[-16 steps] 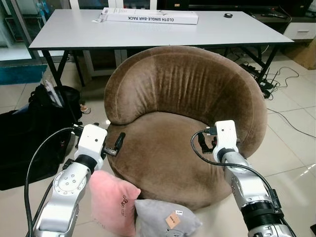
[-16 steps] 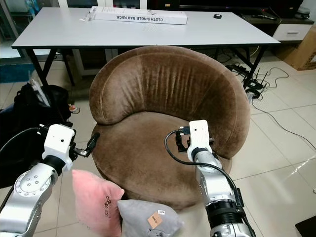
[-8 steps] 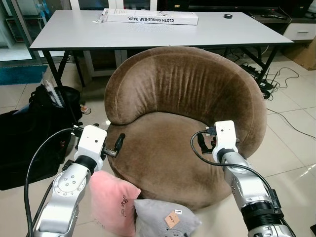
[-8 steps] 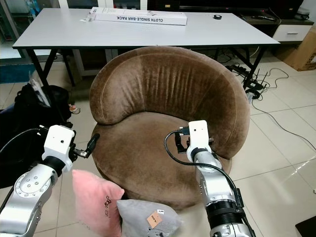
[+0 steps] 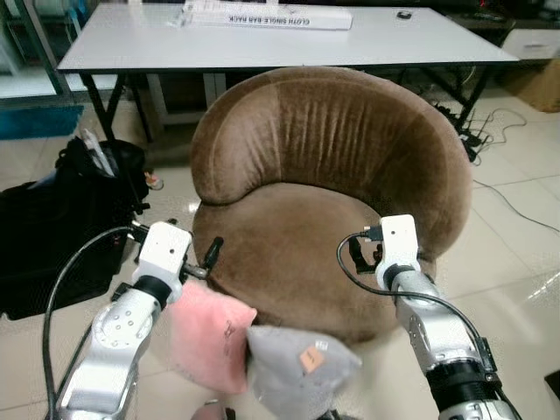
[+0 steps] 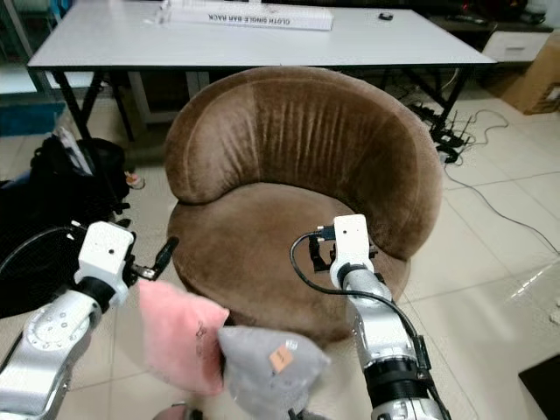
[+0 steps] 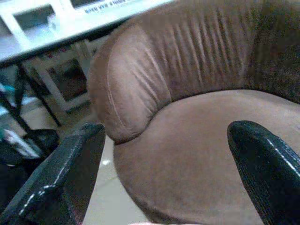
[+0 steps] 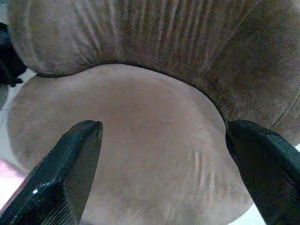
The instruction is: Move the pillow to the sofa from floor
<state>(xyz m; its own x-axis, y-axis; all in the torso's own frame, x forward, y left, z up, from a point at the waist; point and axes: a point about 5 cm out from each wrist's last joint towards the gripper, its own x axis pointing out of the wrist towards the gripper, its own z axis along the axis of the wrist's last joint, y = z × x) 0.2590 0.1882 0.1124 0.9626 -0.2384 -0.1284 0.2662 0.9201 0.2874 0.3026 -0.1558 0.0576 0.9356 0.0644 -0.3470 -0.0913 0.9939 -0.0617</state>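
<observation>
Big white table (image 5: pixel 262 44) is standing at the back, a long box (image 5: pixel 267 16) lying on it. Brown round sofa (image 5: pixel 324 175) is sitting in front of it, seat bare. Black bag (image 5: pixel 52 227) is slumping on the floor (image 5: pixel 516 262) to the robot's left. Two pillows are lying on the floor against the sofa's front edge: pink pillow (image 5: pixel 208 337) and grey pillow (image 5: pixel 297 372) just beside it, touching, grey one carrying a small tag. Neither is on the sofa yet.

Left gripper (image 7: pixel 159 173) is hovering by the sofa's left front rim, just above the pink pillow, jaws wide apart, holding nothing. Right gripper (image 8: pixel 173 173) is hanging over the seat's right side, jaws also wide apart, empty.

Pillows are looking soft, light, plush, likely squashing under a pinch and sagging if taken by one corner. Best hold is probably a deep pinch on the top edge or a bunched corner, or squeezing between both grippers.
</observation>
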